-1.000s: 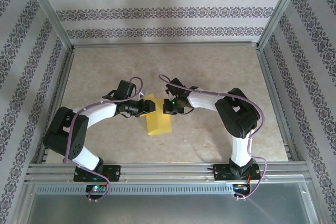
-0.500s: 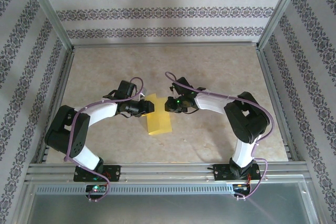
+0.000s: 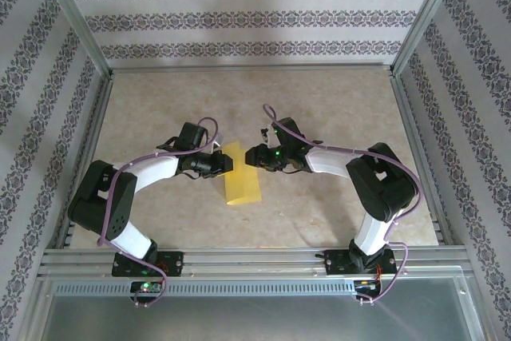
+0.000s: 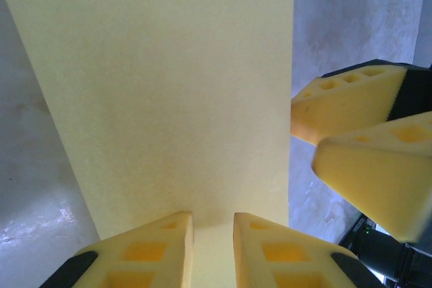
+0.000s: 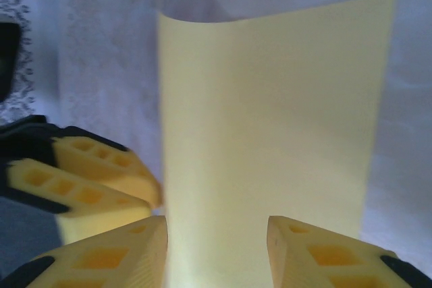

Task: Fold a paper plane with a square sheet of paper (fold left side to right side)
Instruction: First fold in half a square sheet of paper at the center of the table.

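Observation:
The square sheet of paper [image 3: 242, 183] lies on the table as a yellow, upright rectangle, folded over on itself. My left gripper [image 3: 229, 164] is at its upper left edge. In the left wrist view the paper [image 4: 169, 85] runs under my left gripper [image 4: 212, 217], whose jaws are nearly together with a thin gap. My right gripper [image 3: 252, 156] is at the paper's upper right edge. The right wrist view has that gripper [image 5: 216, 224] partly open over the paper [image 5: 270, 99], whose far left corner curls up. No paper plane shape is formed.
The beige table [image 3: 335, 109] is fenced by metal frame posts and patterned walls. An aluminium rail [image 3: 255, 257] runs along the near edge by the arm bases. The two grippers' fingers are close together over the paper's top.
The right gripper's jaws have opened and the gripper has risen a little. The left gripper's jaws have narrowed. The paper stays in place.

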Robot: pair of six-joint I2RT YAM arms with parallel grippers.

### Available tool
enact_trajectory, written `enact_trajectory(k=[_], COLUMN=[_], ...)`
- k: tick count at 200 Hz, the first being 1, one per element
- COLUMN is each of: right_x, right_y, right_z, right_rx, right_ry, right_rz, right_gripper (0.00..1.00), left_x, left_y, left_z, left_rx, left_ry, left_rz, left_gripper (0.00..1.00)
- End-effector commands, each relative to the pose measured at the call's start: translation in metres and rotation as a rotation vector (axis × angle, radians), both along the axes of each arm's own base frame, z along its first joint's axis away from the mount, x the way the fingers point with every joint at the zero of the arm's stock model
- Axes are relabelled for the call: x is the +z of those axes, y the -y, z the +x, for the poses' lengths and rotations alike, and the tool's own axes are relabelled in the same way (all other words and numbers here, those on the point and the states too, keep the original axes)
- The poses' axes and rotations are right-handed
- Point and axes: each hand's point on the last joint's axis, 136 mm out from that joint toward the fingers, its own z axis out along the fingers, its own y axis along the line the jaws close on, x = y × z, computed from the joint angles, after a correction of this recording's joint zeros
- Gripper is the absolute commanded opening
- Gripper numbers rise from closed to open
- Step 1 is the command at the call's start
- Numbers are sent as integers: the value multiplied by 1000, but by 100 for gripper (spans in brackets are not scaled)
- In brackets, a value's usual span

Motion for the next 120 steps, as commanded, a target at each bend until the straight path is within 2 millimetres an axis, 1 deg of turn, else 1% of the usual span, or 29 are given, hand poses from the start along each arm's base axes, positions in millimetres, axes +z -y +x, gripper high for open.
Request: enact_trajectory(k=[1,28,59,76,94,102,108,120], right_x=[12,8,2,-1,-4,-6,-7,-11], right_y=[-18,-25,-26,-25,-24,-22,-21,-17], right_z=[-6,-8,-9,-9,-8,-7,-6,-4], right_rx=[48,60,56,52,47,42,38,30], right_ry=[17,9,-1,-5,-1,3,6,12], right_rz=[86,81,66,56,37,21,6,-28], right_gripper=[44,43,36,26,8,3,0,0], left_x=[6,7,7,8,11,13,16,21], left_y=[8,8,8,7,7,7,7,4], left_z=[7,7,7,7,9,9,10,10], left_rx=[-26,-27,-26,-23,-16,-13,-10,-1], left_ry=[50,50,53,55,64,72,79,96], left_rz=[3,2,2,4,2,1,0,5], left_gripper=[20,19,19,19,19,21,22,26])
